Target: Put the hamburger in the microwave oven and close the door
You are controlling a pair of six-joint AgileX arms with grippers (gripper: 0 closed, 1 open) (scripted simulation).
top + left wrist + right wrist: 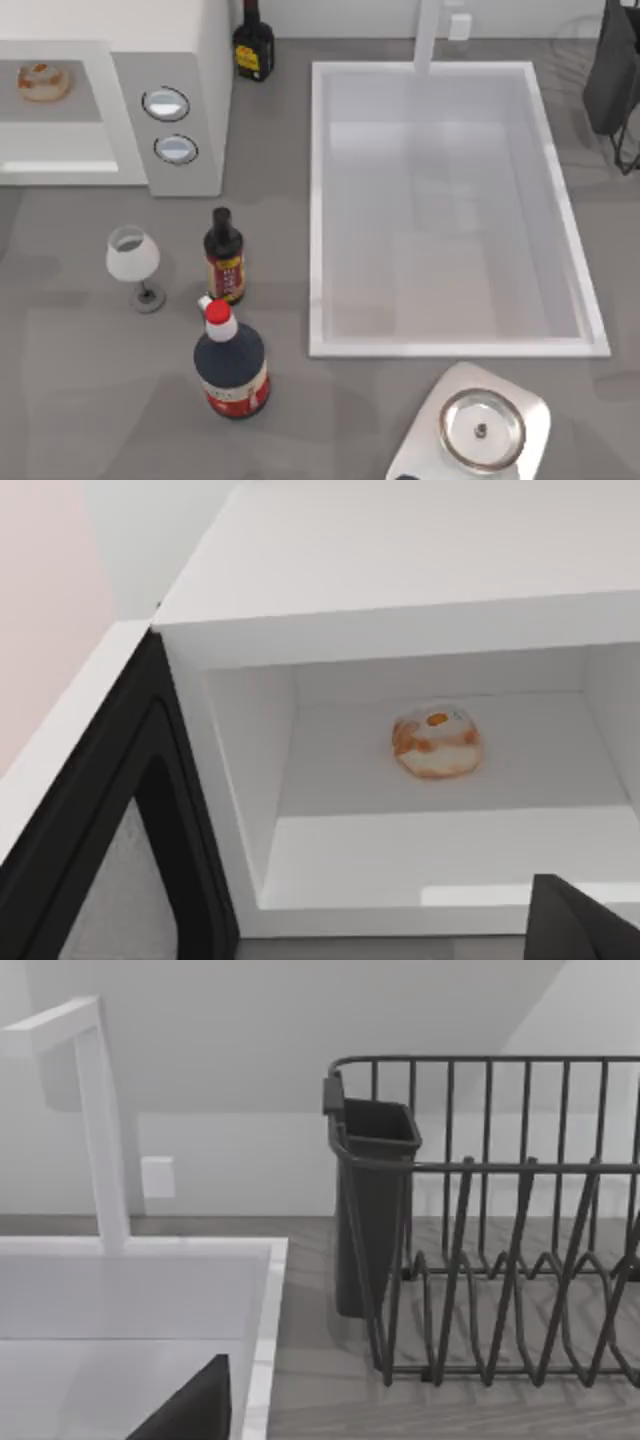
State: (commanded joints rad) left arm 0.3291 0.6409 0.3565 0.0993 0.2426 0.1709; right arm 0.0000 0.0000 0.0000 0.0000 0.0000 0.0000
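- One hamburger (43,81) lies inside the grey cavity of the microwave oven (205,60), at the far left of the desk (90,400); in the left wrist view the hamburger (436,742) rests on the cavity floor, towards the back wall, apart from the side walls.
- The door (90,820) is swung open and stands at the side of the cavity, its dark inner frame and pale window facing the camera.
- Two round silver dials (166,103) sit on the grey control panel, just right of the cavity.
- The left hand (580,920) appears as a dark finger tip at the edge of the left wrist view, in front of the oven opening and not touching the hamburger; whether its fingers are apart or together, one cannot tell.
- The right hand (190,1412) appears as a dark tip over the white sink (130,1300), near the tap (100,1120) and the dark dish rack (490,1220); its state also cannot be told.
- On the desk in front of the oven stand a wine glass (134,260), a slim dark bottle (224,256) beside it, and a round dark bottle with red cap (230,362) nearer the front edge.
- Another dark bottle (254,42) stands at the oven's right side.
- A kitchen scale with round silver plate (482,428) lies in front of the sink (320,200).
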